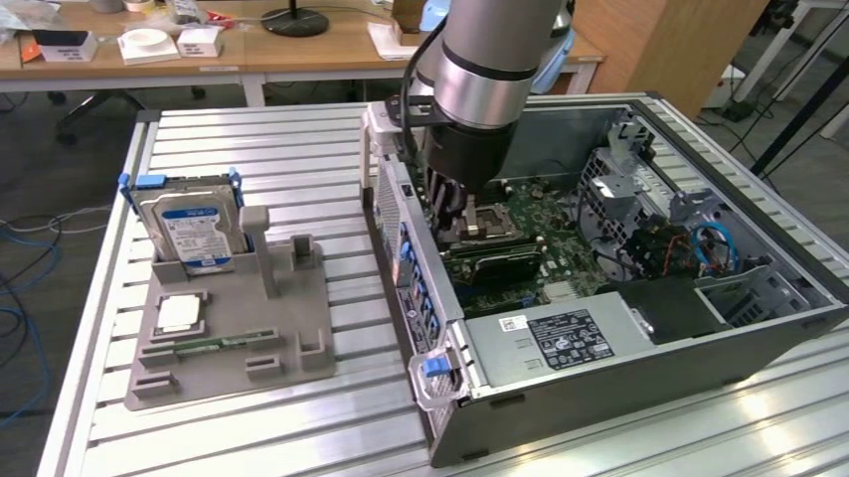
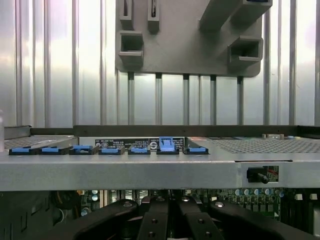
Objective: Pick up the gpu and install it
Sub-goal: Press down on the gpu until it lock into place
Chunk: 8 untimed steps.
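gripper (image 1: 464, 221) fingers together, inside computer case (image 1: 743, 343); white-black label (image 1: 564, 336) text unreadable.

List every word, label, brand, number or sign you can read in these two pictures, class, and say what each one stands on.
No text reads clearly enough to quote.
Hard drive: blue and white label, print too small to read.
Power supply: black label and small white sticker, print too blurred to read.
Computer case: dark label strip beside the blue clips, white marks too small to read.
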Each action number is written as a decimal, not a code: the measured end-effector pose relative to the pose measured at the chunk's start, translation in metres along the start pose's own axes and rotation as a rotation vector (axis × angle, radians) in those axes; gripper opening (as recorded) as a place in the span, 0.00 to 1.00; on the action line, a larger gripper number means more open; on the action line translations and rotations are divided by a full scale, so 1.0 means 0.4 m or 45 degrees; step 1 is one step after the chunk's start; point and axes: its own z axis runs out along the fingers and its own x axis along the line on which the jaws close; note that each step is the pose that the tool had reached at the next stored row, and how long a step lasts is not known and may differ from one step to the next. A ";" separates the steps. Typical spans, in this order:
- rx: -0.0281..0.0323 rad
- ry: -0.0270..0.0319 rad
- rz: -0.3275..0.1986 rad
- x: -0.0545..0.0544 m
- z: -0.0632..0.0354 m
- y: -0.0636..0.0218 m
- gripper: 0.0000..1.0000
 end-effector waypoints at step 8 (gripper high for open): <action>-0.0001 0.0000 0.000 0.000 -0.012 0.001 0.11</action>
